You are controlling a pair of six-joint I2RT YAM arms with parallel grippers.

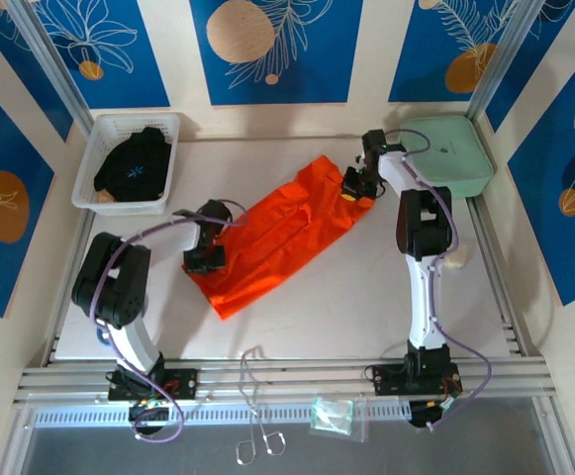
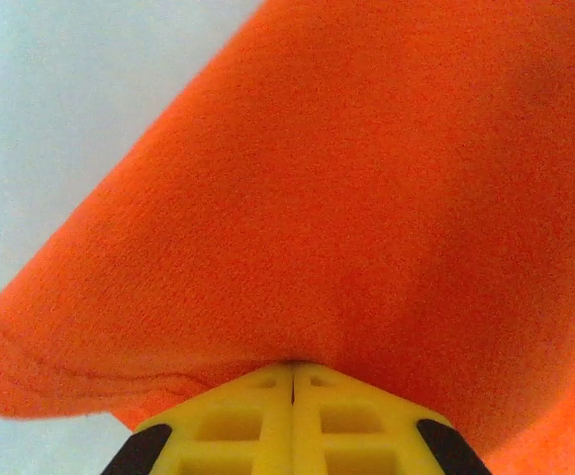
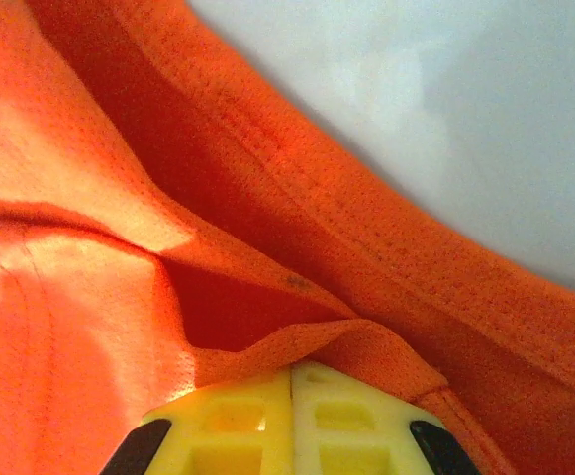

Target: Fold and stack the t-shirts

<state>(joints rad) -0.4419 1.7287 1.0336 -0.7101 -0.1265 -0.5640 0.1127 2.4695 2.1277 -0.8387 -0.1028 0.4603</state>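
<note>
Two t-shirts, none stacked yet. 1 orange t-shirt (image 1: 282,233) lies diagonal mid-counter (image 1: 366,307), looks part-folded into a long strip, so prob. abt halfway thru its own fold. 1 black garment (image 1: 134,163) sits bunched in 1 white basket (image 1: 104,203), far-left corner, unfolded. 2 pincers, both clamped on orange cloth: left pincer (image 1: 203,262) at the near-left end, right pincer (image 1: 354,190) at the far-right end.

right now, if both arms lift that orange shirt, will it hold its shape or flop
Probably floppy: the orange t-shirt lies in creases and bunches at the right gripper. Likely light, since a thin mesh-like weave shows. It would probably sag between that and the left gripper.
</note>
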